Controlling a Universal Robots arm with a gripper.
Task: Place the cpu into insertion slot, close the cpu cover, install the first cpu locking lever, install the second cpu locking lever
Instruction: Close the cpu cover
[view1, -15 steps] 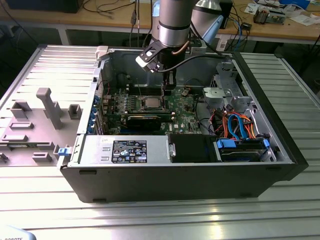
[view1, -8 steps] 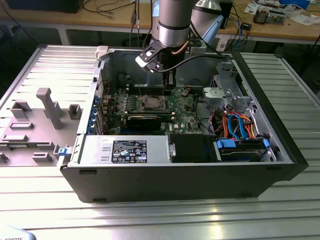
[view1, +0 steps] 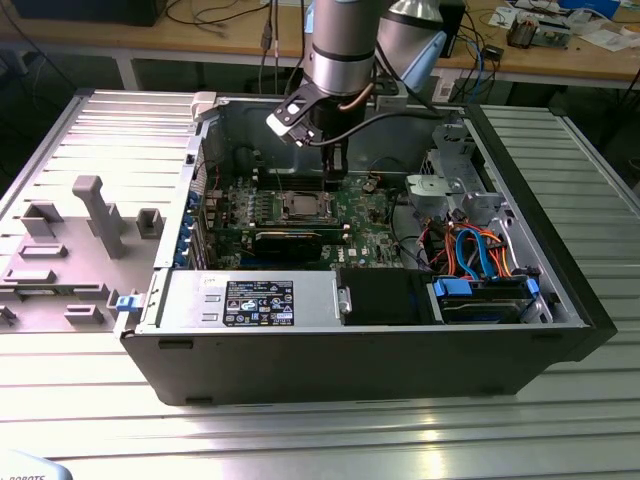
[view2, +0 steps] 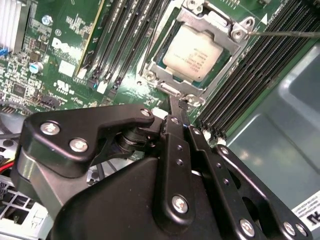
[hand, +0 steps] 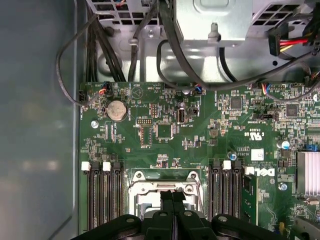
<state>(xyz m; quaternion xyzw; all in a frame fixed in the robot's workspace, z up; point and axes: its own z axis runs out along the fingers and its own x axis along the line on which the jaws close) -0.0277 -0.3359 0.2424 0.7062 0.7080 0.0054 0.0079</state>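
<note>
Silver-grey square chip, the cpu (view2: 195, 52), is sitting in the insertion slot (view1: 299, 208) on the green motherboard (hand: 200, 125). Thin silvery windowed cpu cover (view2: 223, 24) is lying down around it. Black two-finger gripper (view2: 178, 106) is hovering just beside the cover's right end in the outside view, fingers pressed together and gripping nothing.

One thin wire locking lever (view2: 285, 34) is sticking out over the black memory slots (view2: 250, 75). It is looking unlatched to me, so I'm judging the lever step is the one in hand. To do it well, the fingertip should be bearing on the wire itself, not the chip top, and guiding it down under its hook.

Room is tight. Memory slots are flanking the socket on both sides, the grey case wall (view2: 280, 130) is running close past them, and black cables (hand: 170, 35) are hanging beyond the board. Free space is lying straight above.
</note>
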